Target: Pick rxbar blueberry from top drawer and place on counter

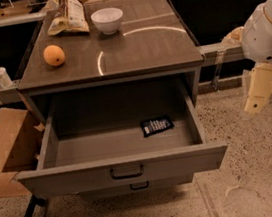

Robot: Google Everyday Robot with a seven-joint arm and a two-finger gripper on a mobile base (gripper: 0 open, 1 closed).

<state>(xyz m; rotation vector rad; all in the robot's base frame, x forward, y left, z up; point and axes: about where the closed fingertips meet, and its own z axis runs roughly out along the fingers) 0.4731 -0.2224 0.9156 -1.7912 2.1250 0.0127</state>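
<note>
The rxbar blueberry (pixel 156 126), a small dark bar with white print, lies flat on the floor of the open top drawer (pixel 124 168), right of its middle. The drawer is pulled far out, and its dark handle faces me. The counter (pixel 143 49) is the glossy brown top above it, with a curved light reflection. My arm comes in at the right edge, and my gripper (pixel 259 90) hangs there beside the cabinet. It is higher than the drawer, well to the right of the bar, and touches nothing.
On the counter stand an orange (pixel 54 55), a white bowl (pixel 107 20) and a tan crinkled bag (pixel 68 13). A cardboard box (pixel 5 146) sits left of the drawer. A paper cup (pixel 2 77) stands on a left shelf. The lower drawer handle (pixel 139 185) shows below.
</note>
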